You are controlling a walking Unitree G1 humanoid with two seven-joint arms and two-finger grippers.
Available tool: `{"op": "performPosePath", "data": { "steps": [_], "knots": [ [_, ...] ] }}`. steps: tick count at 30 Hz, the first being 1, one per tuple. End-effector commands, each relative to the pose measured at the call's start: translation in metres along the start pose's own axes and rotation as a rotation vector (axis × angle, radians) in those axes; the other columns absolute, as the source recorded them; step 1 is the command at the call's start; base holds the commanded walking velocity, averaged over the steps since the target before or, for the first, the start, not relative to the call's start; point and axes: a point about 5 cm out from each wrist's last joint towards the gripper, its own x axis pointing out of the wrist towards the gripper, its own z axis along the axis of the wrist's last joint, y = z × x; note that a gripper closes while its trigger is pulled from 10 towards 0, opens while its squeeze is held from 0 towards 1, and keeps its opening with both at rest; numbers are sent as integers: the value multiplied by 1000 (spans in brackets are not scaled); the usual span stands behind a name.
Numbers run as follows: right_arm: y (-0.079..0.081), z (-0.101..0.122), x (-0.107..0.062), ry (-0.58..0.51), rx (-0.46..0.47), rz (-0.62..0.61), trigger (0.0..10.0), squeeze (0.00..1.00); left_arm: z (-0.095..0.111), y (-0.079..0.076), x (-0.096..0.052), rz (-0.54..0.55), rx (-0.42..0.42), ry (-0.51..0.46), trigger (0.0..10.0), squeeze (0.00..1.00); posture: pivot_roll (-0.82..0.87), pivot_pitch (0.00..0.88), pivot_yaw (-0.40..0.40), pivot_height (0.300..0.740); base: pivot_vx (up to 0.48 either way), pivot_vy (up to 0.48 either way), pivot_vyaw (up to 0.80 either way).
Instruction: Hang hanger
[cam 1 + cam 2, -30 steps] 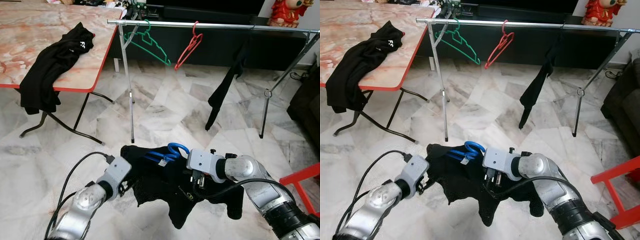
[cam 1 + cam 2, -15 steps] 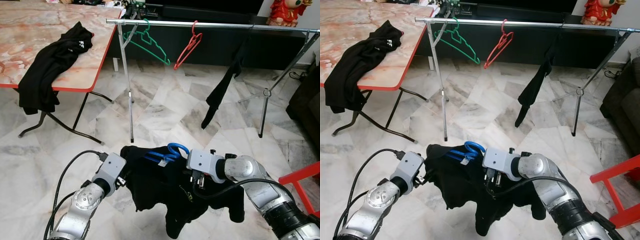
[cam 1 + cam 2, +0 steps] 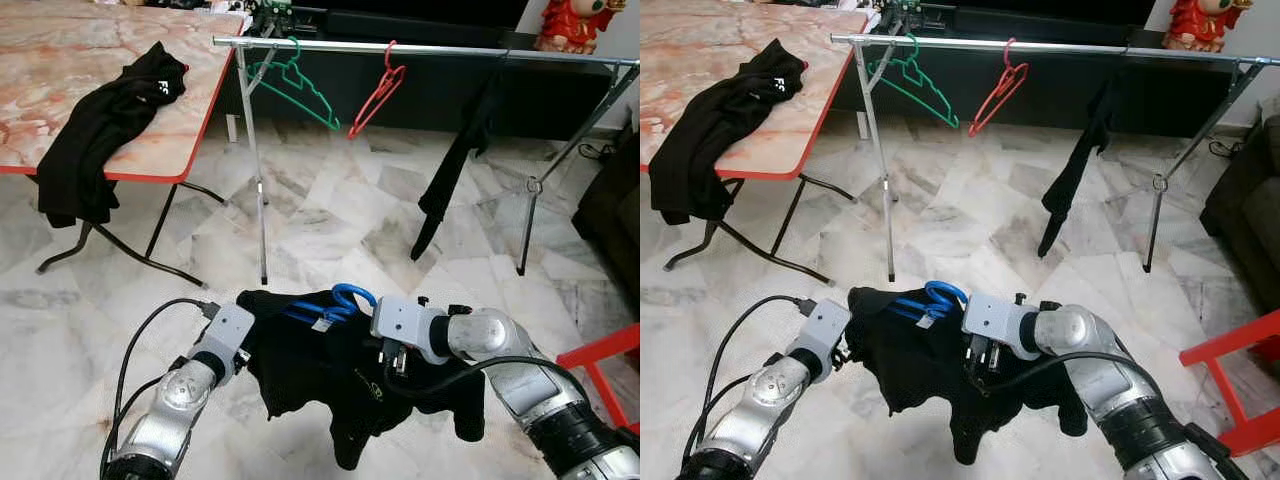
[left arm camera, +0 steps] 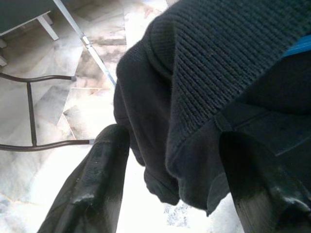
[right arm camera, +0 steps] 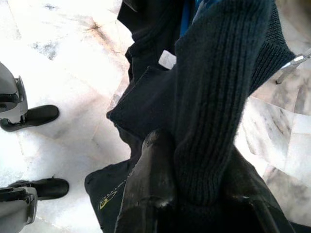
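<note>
A blue hanger [image 3: 335,300] carries a black garment [image 3: 330,380], held low over the floor in front of me. My right gripper [image 3: 386,358] is shut on the garment's ribbed collar [image 5: 214,97] beside the hanger hook. At the garment's left edge, my left gripper [image 4: 180,194] is open, its fingers [image 4: 97,184] spread wide with a fold of cloth hanging in front of them. The silver clothes rail [image 3: 430,48] runs across the far side.
On the rail hang a green hanger [image 3: 295,85], a red hanger [image 3: 378,95] and a black cloth [image 3: 455,170]. A red-edged folding table [image 3: 60,50] with another black garment [image 3: 105,130] stands at left. A red stool [image 3: 605,360] is at right.
My left arm has drawn in closer to the garment's left edge and the cloth's lower hem has shifted a little. The right arm holds still.
</note>
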Motion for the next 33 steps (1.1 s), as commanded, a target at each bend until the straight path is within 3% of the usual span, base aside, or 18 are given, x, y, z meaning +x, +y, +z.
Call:
{"op": "performPosePath", "data": {
  "steps": [1,33],
  "knots": [
    [-5,7,-7,-40,-5,-22,0,0,-4,-4,1,-7,-2,10,0,0,8,186,-109,740,0,0,0],
    [-6,6,-4,-36,4,-31,0,0,6,-2,5,3,-56,-77,0,0,17,186,-111,740,0,0,0]
  ]
}}
